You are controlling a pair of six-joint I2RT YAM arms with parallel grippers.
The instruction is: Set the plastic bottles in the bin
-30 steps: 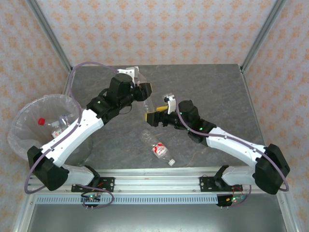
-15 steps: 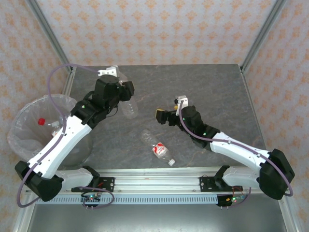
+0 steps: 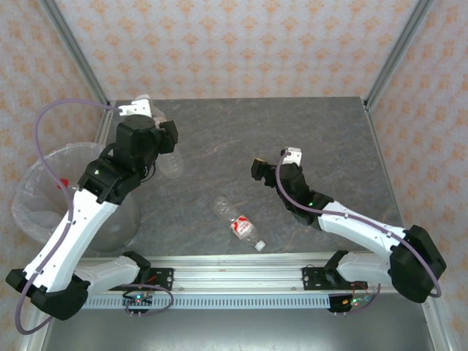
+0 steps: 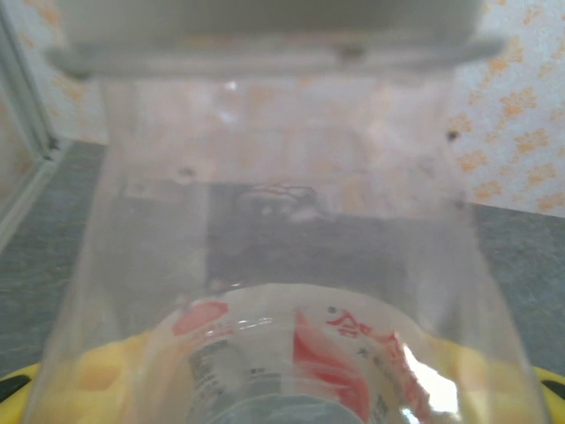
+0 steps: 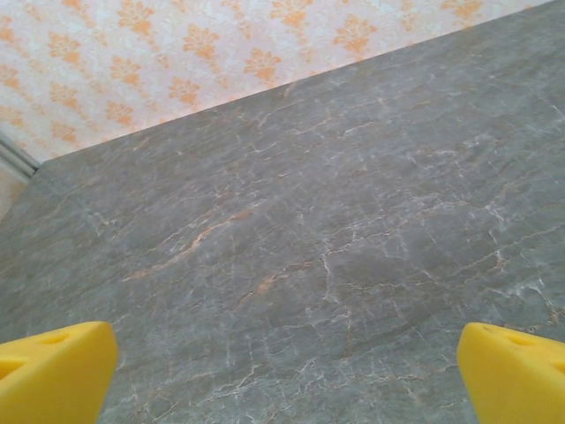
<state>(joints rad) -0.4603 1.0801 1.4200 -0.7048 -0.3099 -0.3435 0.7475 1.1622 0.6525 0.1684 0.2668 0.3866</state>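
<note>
The left gripper (image 3: 167, 146) is raised above the far left part of the counter (image 3: 314, 139) and pinches a clear bottle (image 3: 174, 166) – its yellow fingertips (image 4: 88, 380) press on either side of the red-and-white label in the left wrist view (the bottle's see-through body stretches away from the lens, blurred by closeness). Seen from above, this bottle hangs over the grey stone surface to the right of the bin (image 3: 33, 172), near its rim but not over the opening.

The bin stands at the left edge, a wide round container lined with a crinkly clear bag; a red bottle cap (image 3: 62, 182) shows inside it, half hidden by the left arm.

A second bottle (image 3: 238, 223) lies on its side on the counter near the front, between the two arms – clear, with a red-and-white label and a white cap pointing toward the near right.

The right gripper (image 3: 257, 168) hovers over the middle of the counter, its yellow fingertips (image 5: 53, 371) spread wide with bare stone between them, holding nothing.
</note>
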